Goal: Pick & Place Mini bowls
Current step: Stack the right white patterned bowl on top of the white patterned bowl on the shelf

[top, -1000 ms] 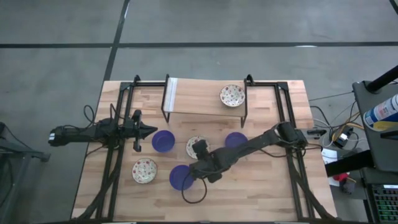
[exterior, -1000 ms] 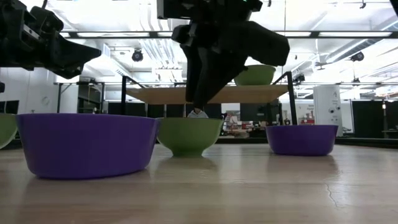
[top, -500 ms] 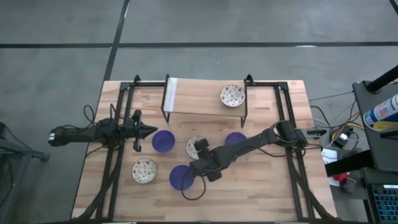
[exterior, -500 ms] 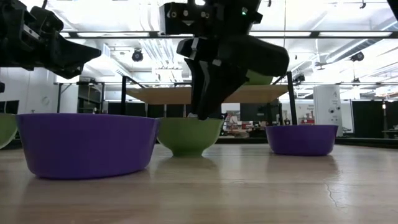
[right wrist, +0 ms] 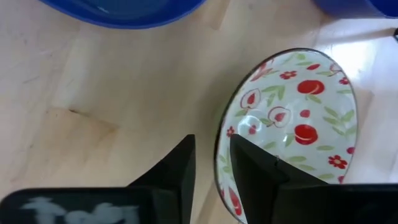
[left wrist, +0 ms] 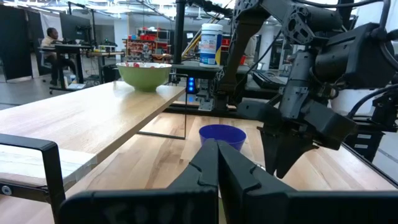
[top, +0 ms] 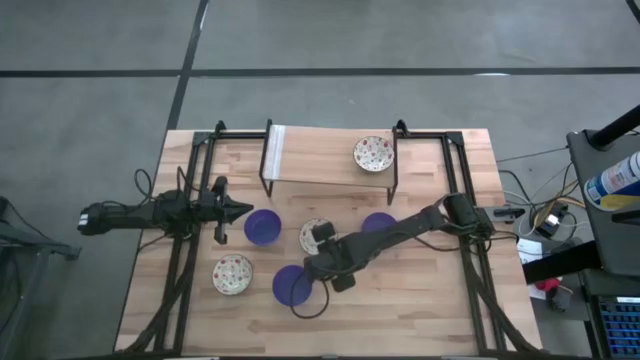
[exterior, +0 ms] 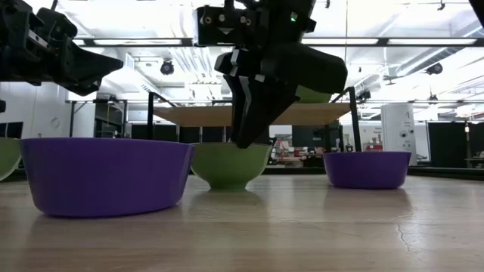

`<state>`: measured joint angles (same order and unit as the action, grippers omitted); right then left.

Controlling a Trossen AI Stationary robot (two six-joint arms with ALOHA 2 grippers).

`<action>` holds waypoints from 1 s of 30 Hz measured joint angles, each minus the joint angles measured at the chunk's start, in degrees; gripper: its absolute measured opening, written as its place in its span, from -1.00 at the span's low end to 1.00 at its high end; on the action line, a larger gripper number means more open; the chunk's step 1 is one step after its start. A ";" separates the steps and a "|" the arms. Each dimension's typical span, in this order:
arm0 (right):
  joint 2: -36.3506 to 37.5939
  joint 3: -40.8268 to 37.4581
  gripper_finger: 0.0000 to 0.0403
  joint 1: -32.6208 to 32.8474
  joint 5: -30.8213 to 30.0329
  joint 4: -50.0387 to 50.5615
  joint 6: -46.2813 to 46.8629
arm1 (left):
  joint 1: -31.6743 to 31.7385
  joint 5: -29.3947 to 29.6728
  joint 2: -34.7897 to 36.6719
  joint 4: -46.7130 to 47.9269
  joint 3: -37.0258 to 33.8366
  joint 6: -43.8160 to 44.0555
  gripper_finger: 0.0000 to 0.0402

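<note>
Six mini bowls show in the high view. Three are blue point(top: 262, 226), point(top: 378, 224), point(top: 290, 285). Three are white with red speckles: one on the table's near left point(top: 232, 273), one on the raised shelf point(top: 373, 153), one mid-table point(top: 309, 231). The mid-table one rests on its base and looks green outside in the low view point(exterior: 227, 162). My right gripper point(right wrist: 211, 142) points down at this bowl point(right wrist: 292, 118), open by a narrow gap. One finger stands outside its rim point(right wrist: 217, 163) and one inside. My left gripper point(top: 238, 210) hovers shut at the left.
A wooden shelf point(top: 320, 150) on a black frame spans the far side of the table. Black rails point(top: 185, 240) run along both table sides. The blue bowls flank the right gripper closely. Bare wood lies toward the near right corner point(top: 430, 310).
My right gripper has come down over the mid-table speckled bowl, so its fingertips now reach the rim. The bowls and the left arm have stayed where they were.
</note>
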<state>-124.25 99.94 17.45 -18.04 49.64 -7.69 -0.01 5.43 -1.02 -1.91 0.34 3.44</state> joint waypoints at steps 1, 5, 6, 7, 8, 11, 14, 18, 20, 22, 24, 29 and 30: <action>-0.28 0.00 -0.54 0.00 0.00 -0.14 -0.02 | 0.00 0.00 0.00 0.00 0.00 0.00 -1.00; -1.06 0.00 -0.58 -0.02 -0.02 -0.50 -0.02 | -0.01 -0.01 0.00 0.00 0.00 0.00 -1.00; -1.07 0.00 -0.59 -0.02 -0.02 -0.53 -0.04 | -0.01 0.00 0.00 0.00 0.00 0.00 -1.00; -1.07 0.00 -0.61 -0.02 -0.09 -0.55 -0.02 | -0.01 0.00 0.00 0.00 0.00 0.00 -1.00; -1.07 0.00 -0.63 0.00 -0.34 -0.56 -0.01 | 0.00 0.00 0.00 0.00 0.00 0.00 -1.00; -1.07 0.00 -0.71 0.00 -1.64 -0.52 -0.01 | 0.00 -0.01 0.00 0.00 0.00 0.00 -1.00; -1.07 0.00 -0.82 -0.08 -1.79 -0.48 0.09 | -0.01 0.00 0.00 0.00 0.00 0.00 -1.00; -1.05 0.00 -0.94 -0.22 -1.77 -0.46 0.25 | 0.00 0.00 0.00 0.00 0.00 0.00 -1.00; -1.02 0.02 -0.95 -0.22 -1.80 -0.34 0.25 | 0.00 -0.02 0.00 0.00 0.00 0.00 -1.00; -0.99 0.22 -0.95 -0.22 -1.81 -0.05 0.25 | -0.01 -0.01 0.00 0.00 0.00 0.00 -1.00; -0.94 1.02 -0.95 -0.05 -1.77 0.84 0.26 | -0.01 -0.02 0.00 0.00 0.00 0.00 -1.00; -0.94 5.28 -0.96 0.60 -1.20 5.11 2.12 | -0.01 -0.01 0.00 0.00 0.00 0.00 -1.00; -0.89 6.30 -0.96 0.68 -1.20 6.11 2.65 | -0.02 0.00 0.00 0.00 0.00 0.00 -1.00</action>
<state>-125.14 106.24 18.13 -19.25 55.75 -5.05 -0.03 5.43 -1.02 -1.91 0.34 3.44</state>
